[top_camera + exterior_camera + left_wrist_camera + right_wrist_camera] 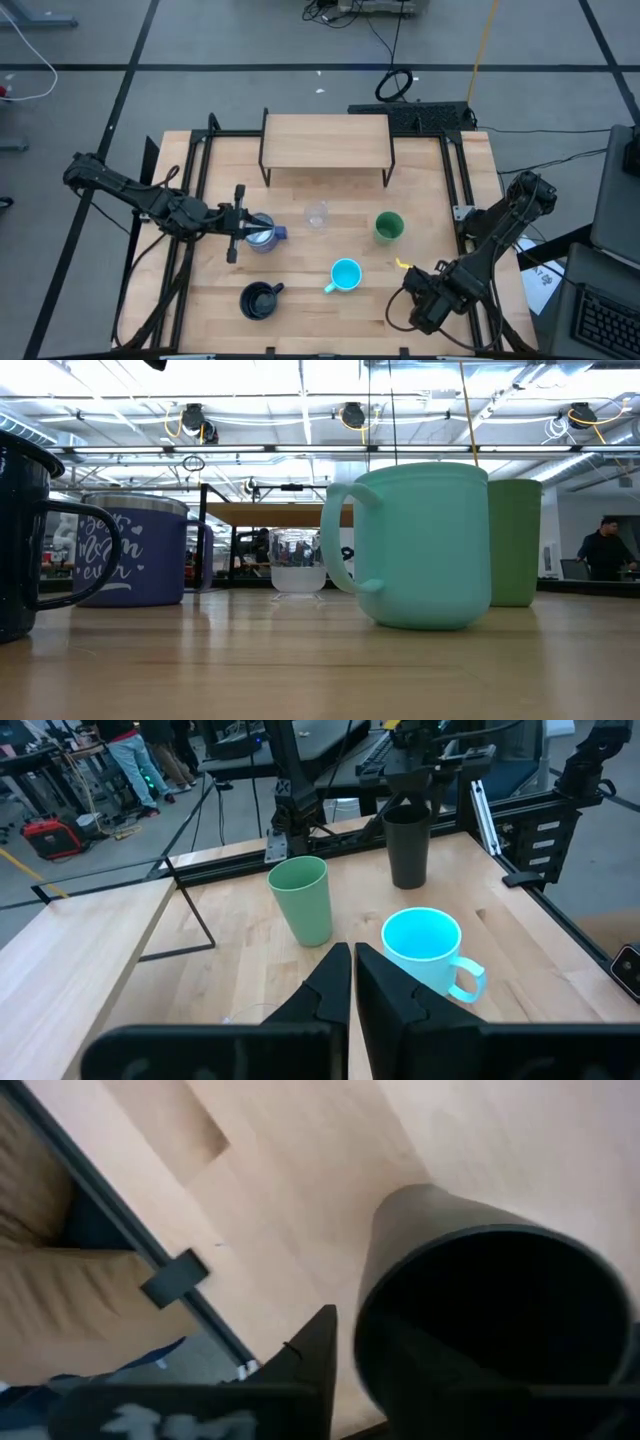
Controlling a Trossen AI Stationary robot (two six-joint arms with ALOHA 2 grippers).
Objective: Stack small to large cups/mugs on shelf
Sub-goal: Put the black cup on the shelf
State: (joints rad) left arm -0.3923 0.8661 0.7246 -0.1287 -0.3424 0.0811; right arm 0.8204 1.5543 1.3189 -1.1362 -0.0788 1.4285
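Observation:
The black tumbler [407, 845] stands upright on the table near its right near corner. My right gripper [432, 300] hangs over the tumbler's rim [480, 1240], pointing down. One finger [318, 1348] stands just outside the wall, and the other is lost in the dark inside. My left gripper [352, 982] is shut and hovers above the blue-purple mug [264, 237]. On the table stand the clear glass [318, 215], green cup [388, 227], cyan mug [345, 274] and dark handled mug [258, 299]. The shelf [325, 140] stands at the far middle. My right gripper comes at the black tumbler's rim from above. A sliver of table shows between the outer finger and the wall. Whether the inner finger touches the tumbler I cannot tell, since blur and the dark inside hide it. The tumbler's base rests on the table.
Black rails [455, 190] run along the table's left and right sides. In the low view the dark handled mug stands nearest, and a person [603, 550] is in the room behind. Bare wood lies between the shelf's legs and the cups.

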